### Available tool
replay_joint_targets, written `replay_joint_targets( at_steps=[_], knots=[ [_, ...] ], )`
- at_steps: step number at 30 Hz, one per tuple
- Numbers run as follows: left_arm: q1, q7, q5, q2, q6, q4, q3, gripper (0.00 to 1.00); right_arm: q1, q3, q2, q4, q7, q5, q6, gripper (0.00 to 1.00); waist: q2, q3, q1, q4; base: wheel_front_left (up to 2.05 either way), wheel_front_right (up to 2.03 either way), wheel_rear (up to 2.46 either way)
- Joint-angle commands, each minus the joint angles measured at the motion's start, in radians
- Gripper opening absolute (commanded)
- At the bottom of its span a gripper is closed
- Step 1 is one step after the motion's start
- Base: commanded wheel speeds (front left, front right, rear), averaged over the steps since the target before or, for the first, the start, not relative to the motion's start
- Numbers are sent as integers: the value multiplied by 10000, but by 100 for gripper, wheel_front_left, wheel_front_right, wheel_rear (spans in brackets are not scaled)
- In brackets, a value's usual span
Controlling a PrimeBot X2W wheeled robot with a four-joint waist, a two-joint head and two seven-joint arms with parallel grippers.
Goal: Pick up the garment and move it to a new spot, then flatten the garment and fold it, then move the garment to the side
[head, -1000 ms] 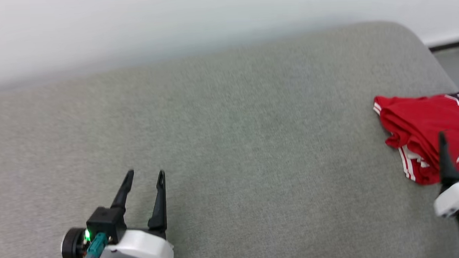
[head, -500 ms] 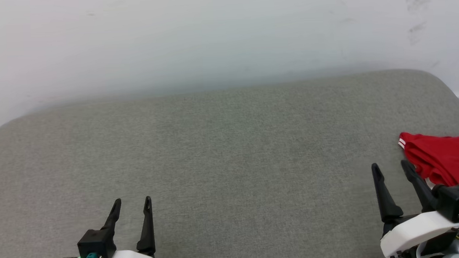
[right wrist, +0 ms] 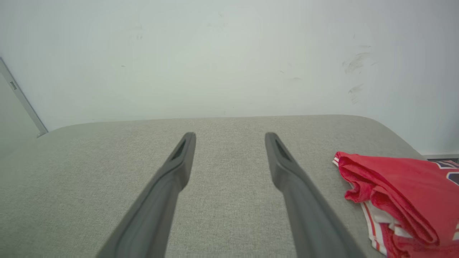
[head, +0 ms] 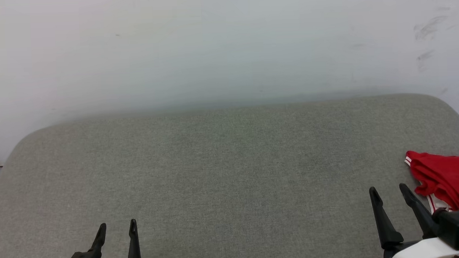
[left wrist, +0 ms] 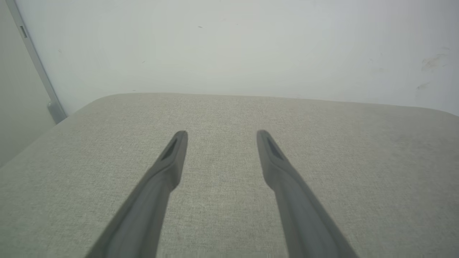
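Note:
The garment is a folded red stack with white striped trim, lying at the right edge of the grey cushion. In the right wrist view the garment sits to the right of my fingers, apart from them, with a bit of dark print at the frame edge. My right gripper stands open just left of the stack, nothing between its fingers. My left gripper is open and empty at the lower left, and the left wrist view shows that gripper above bare fabric.
A white wall rises directly behind the cushion, with faint scuff marks at the upper right. A grey strip runs down the wall at the cushion's left end. The cushion's corners are rounded.
The head camera has tilted up and turned left, so the wall fills more of the picture and the garment sits lower and farther right. Both grippers stay open.

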Motion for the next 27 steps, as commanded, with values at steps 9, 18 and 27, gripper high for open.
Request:
replay_joint_targets(
  at_steps=[9,18,27],
  knots=[
    [246,69,20,-25,95,-156,-217,100,449,-97,81,-247,200,-69,-9,100,0,-178,1,61,0,0,0],
    [120,66,-41,52,42,-82,-254,100,412,-152,82,-249,225,-54,-9,100,0,-179,1,17,0,0,0],
    [189,77,-52,-12,75,125,-318,0,326,-140,38,-44,224,10,2,0,0,-193,1,21,0,0,0]
  ],
)
